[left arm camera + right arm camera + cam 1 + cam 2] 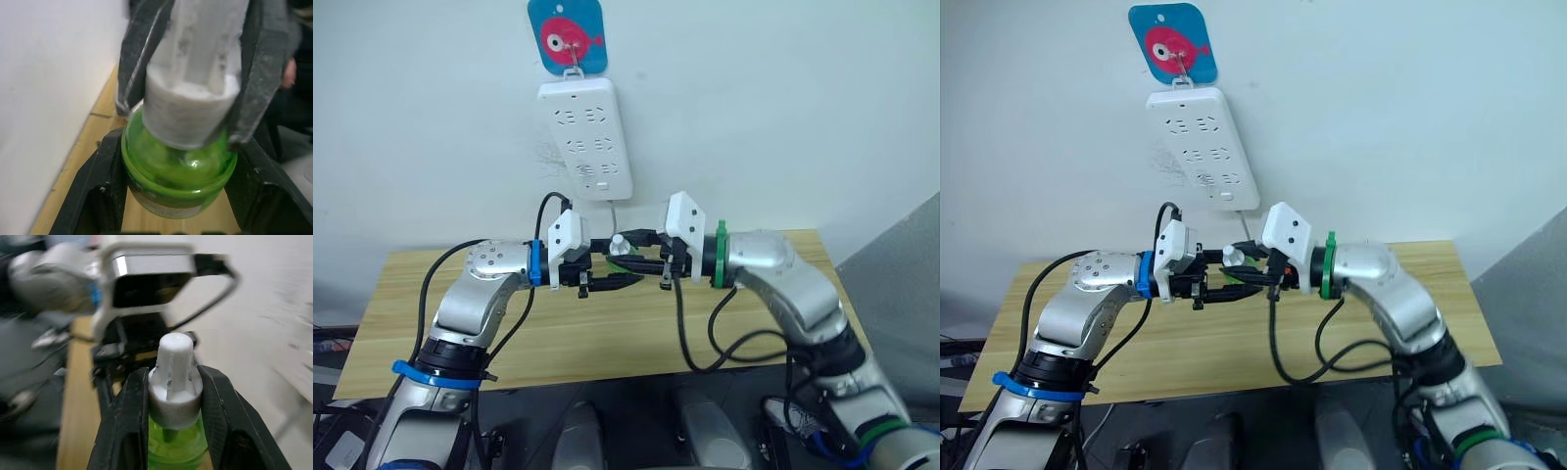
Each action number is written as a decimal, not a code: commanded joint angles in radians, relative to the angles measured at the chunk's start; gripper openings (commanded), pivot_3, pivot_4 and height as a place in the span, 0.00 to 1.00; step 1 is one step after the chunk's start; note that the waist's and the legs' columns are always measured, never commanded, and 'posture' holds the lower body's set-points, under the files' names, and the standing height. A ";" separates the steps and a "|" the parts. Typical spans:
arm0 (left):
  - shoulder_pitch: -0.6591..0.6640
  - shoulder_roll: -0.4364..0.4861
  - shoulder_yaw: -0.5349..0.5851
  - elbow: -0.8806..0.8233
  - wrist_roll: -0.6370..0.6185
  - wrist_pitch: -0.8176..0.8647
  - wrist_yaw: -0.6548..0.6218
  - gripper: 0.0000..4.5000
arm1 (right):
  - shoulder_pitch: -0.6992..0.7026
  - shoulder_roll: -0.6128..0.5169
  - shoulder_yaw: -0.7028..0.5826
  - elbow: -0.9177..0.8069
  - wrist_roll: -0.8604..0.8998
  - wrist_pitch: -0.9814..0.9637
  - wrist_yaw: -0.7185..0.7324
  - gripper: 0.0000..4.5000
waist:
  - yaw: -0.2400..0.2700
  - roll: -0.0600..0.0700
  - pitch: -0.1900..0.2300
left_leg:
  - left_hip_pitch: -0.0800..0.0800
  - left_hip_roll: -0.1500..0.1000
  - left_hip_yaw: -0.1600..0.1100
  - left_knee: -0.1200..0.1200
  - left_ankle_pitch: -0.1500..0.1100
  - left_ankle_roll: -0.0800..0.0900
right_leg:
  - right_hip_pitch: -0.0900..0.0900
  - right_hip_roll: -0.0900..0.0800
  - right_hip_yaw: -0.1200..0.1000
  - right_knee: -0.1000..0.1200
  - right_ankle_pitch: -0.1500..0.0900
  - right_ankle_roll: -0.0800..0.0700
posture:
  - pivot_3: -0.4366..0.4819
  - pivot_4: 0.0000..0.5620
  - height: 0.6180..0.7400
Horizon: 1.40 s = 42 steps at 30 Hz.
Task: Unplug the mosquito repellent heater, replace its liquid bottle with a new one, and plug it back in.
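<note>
A liquid bottle (178, 171) with a green body and a white cap (175, 377) hangs in the air between both arms, above the wooden table (421, 323). My left gripper (607, 276) is shut on the green body from the left. Coming from the right, my right gripper (636, 250) is shut on the white cap, one finger (128, 421) on each side of it. The cap (620, 242) shows as a small white knob between the two wrists. The mosquito repellent heater is out of view.
A long white power strip (585, 137) hangs on the white wall from a blue fish hook (568, 34), just above and behind the grippers. Its cord runs down behind them. Black cables loop from both wrists over the table's front.
</note>
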 commanded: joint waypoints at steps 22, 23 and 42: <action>0.011 -0.038 0.024 -0.031 -0.027 0.014 0.049 0.51 | 0.270 0.024 -0.120 -0.451 0.040 0.231 -0.392 1.00 | -0.005 0.001 -0.001 | 0.001 0.000 0.001 0.001 0.001 0.000 | -0.001 0.000 0.002 0.003 0.000 -0.001 | 0.31 0.31 1.00; 0.009 -0.039 0.023 -0.029 -0.027 0.009 0.043 0.51 | 0.265 0.044 -0.104 -0.446 0.028 0.235 -0.417 1.00 | -0.005 0.001 -0.002 | 0.001 0.000 0.001 0.001 0.001 0.001 | 0.000 0.001 0.002 0.003 0.000 -0.001 | 0.31 0.31 1.00; -0.002 -0.031 0.027 -0.008 -0.010 -0.015 0.016 0.51 | 0.216 -0.132 -0.229 -0.331 0.100 0.212 -0.253 1.00 | 0.005 0.002 -0.004 | -0.001 0.000 0.000 0.000 0.001 0.001 | 0.000 0.000 0.001 0.001 0.000 -0.001 | 0.32 0.31 1.00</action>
